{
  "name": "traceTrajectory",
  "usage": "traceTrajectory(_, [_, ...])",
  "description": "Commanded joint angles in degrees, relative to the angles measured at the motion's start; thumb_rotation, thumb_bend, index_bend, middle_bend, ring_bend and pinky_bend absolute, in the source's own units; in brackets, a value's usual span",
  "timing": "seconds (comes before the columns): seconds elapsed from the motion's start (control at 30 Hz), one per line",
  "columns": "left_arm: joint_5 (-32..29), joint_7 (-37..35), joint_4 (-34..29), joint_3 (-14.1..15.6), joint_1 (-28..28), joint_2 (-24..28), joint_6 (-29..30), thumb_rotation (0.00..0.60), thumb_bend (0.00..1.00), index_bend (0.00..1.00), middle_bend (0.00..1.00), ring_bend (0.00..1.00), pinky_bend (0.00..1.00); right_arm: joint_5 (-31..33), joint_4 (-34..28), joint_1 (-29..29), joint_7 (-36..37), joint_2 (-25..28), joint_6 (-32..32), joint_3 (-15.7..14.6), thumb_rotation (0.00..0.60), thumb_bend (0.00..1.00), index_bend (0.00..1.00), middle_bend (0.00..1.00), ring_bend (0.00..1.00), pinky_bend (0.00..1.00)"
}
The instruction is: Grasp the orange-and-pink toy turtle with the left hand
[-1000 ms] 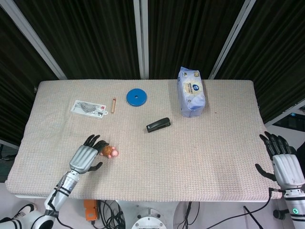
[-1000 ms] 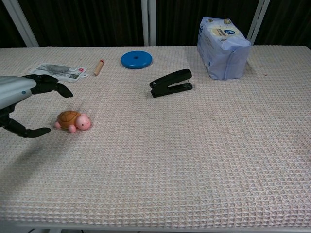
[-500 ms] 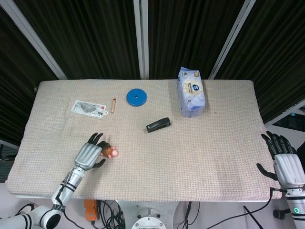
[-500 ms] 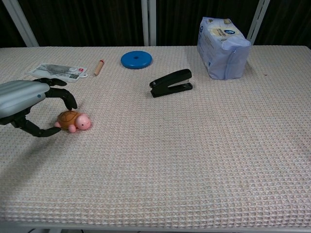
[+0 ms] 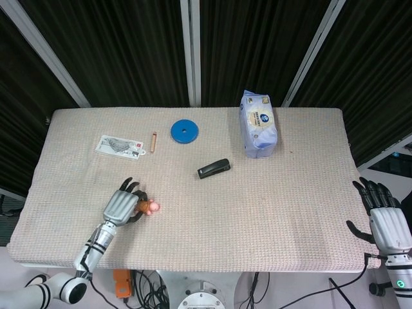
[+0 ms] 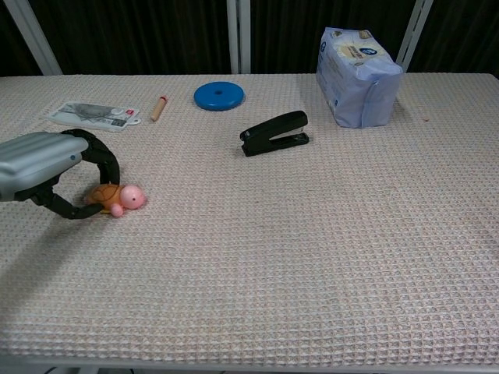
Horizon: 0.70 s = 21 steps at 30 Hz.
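- Head view: the left hand (image 5: 120,206) is seen low on the left of the desk (image 5: 270,212), laid over the toy turtle (image 5: 149,207), of which only the pink head and a sliver of shell show past the dark fingers. The grasp is judged to be closing but not proven; no lift is visible, and the turtle appears to rest on the desk.
- Head view: the right hand (image 5: 384,219) is seen off the right edge of the desk, with fingers spread and nothing in it. Whether the left fingertips meet beneath the turtle's shell cannot be told from above, since the back of the hand covers them.
- Chest view: the left hand (image 6: 47,171) is shown with fingers (image 6: 105,162) curled over the top of the toy turtle (image 6: 117,196) and the thumb hooked in low at its rear, so the shell is enclosed from both sides. Contact seems made, yet a firm grip cannot be confirmed. The closing is judged nearly done; tightening and lifting are left.
- Chest view: the left wrist and arm are cut off by the frame edge, the far side of the shell is hidden behind the fingers, and the right hand is not shown here at all.
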Motion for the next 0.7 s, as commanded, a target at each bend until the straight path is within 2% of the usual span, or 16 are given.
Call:
traceTrajectory(0.03, [0.2, -0.5, 1.8, 0.0, -0.1, -1.2, 0.6, 0.600, 0.34, 0.57, 0.59, 0.28, 0.13, 0.2, 0.1, 0.0, 0.1, 0.0, -0.1, 0.0, 0.600, 0.16, 0.00, 0.00, 0.00, 0.00])
traceTrajectory(0.2, [1.3, -2.0, 5.6, 0.4, -0.3, -3.1, 1.8, 0.600, 0.34, 0.72, 0.74, 0.43, 0.19, 0.2, 0.2, 0.0, 0.2, 0.0, -0.1, 0.1, 0.600, 0.16, 0.00, 0.00, 0.00, 0.00])
traceTrajectory(0.3, [2.1, -3.2, 7.0, 0.7, -0.3, -3.6, 2.5, 0.600, 0.34, 0.78, 0.81, 0.48, 0.21, 0.2, 0.2, 0.0, 0.2, -0.1, -0.1, 0.0, 0.600, 0.16, 0.00, 0.00, 0.00, 0.00])
traceTrajectory(0.47, [2.5, -4.4, 7.4, 0.9, 0.0, -3.7, 3.3, 0.600, 0.34, 0.81, 0.84, 0.49, 0.22, 0.1, 0.2, -0.1, 0.1, -0.1, 0.1, 0.0, 0.600, 0.16, 0.00, 0.00, 0.00, 0.00])
traceTrajectory(0.5, [2.4, -4.8, 7.1, 0.9, 0.1, -3.6, 3.4, 0.600, 0.34, 0.80, 0.82, 0.48, 0.22, 0.0, 0.1, -0.1, 0.1, 0.0, 0.2, 0.0, 0.600, 0.16, 0.00, 0.00, 0.00, 0.00])
traceTrajectory(0.57, [1.7, -4.4, 5.8, 1.2, 0.1, -2.7, 2.4, 0.600, 0.31, 0.70, 0.72, 0.42, 0.21, 0.0, 0.1, -0.2, 0.1, 0.0, 0.3, 0.0, 0.600, 0.16, 0.00, 0.00, 0.00, 0.00])
traceTrajectory(0.63, [0.3, -3.6, 3.7, 1.2, -0.1, -1.2, 0.5, 0.600, 0.25, 0.50, 0.54, 0.32, 0.20, 0.0, 0.1, -0.2, 0.1, 0.1, 0.3, 0.0, 0.600, 0.16, 0.00, 0.00, 0.00, 0.00])
traceTrajectory(0.7, [0.3, -3.5, 2.7, 1.1, -0.1, -0.4, 0.8, 0.600, 0.22, 0.39, 0.45, 0.25, 0.20, 0.0, 0.1, -0.2, 0.2, 0.1, 0.4, 0.0, 0.600, 0.16, 0.00, 0.00, 0.00, 0.00])
